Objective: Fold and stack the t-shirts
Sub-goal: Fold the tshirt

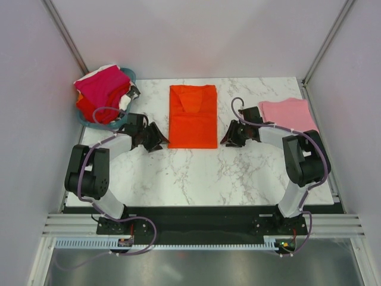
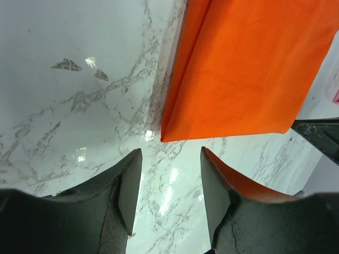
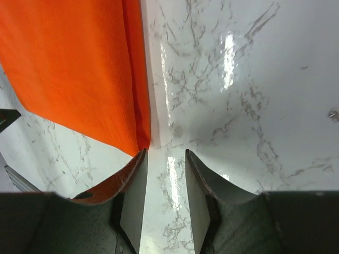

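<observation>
Marble-patterned white table top (image 1: 208, 173) carried a bright orange-red cloth t-shirt (image 1: 192, 116), folded into a long narrow rectangle and lying flat at the middle of the surface, its short ends towards the arms and towards the back wall. At its near-left corner sat the left gripper (image 1: 155, 139), jaws parted with nothing between them; in the left wrist view the same left gripper (image 2: 171, 153) showed only bare marble in its gap, and the corner of the orange-red t-shirt (image 2: 249, 69) lay just beyond the fingertips, apart from them. At the near-right corner sat the right gripper (image 1: 229, 139), also parted and empty. In the right wrist view the right gripper (image 3: 166, 154) framed bare marble, while the folded edge of the orange-red t-shirt (image 3: 74, 69) ended right at the tip of one finger; whether cloth and finger met could not be told. A light pink cloth t-shirt (image 1: 289, 113) lay folded flat at the far right of the table, partly under the right arm. At the far-left corner stood a teal plastic basket (image 1: 81, 118) holding a heap of crumpled shirts: a magenta t-shirt (image 1: 104, 86) on top, a red t-shirt (image 1: 89, 108) below it, and a white t-shirt (image 1: 125, 102) showing at the side.
</observation>
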`<move>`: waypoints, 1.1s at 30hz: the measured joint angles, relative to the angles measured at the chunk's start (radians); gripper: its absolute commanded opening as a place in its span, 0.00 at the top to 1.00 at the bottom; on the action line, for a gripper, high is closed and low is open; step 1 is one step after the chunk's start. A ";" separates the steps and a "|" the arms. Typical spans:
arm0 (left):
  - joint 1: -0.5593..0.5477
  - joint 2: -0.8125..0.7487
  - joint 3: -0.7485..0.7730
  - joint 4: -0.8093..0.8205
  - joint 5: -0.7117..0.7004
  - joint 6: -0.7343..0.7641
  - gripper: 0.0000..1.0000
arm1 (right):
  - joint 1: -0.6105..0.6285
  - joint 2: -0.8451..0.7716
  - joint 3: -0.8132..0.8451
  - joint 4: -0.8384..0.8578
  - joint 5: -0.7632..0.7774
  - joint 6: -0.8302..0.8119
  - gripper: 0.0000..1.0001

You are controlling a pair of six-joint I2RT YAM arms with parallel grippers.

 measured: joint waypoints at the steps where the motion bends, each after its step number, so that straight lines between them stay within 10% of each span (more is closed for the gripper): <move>1: 0.000 -0.003 -0.011 0.008 0.000 0.002 0.46 | 0.003 -0.003 -0.012 0.009 -0.006 0.000 0.59; 22: 0.000 0.047 -0.034 0.082 0.024 0.007 0.54 | 0.043 0.037 -0.061 0.129 -0.096 0.017 0.67; 33: 0.000 0.073 -0.034 0.103 0.035 0.007 0.58 | 0.055 0.067 -0.053 0.148 -0.114 0.026 0.97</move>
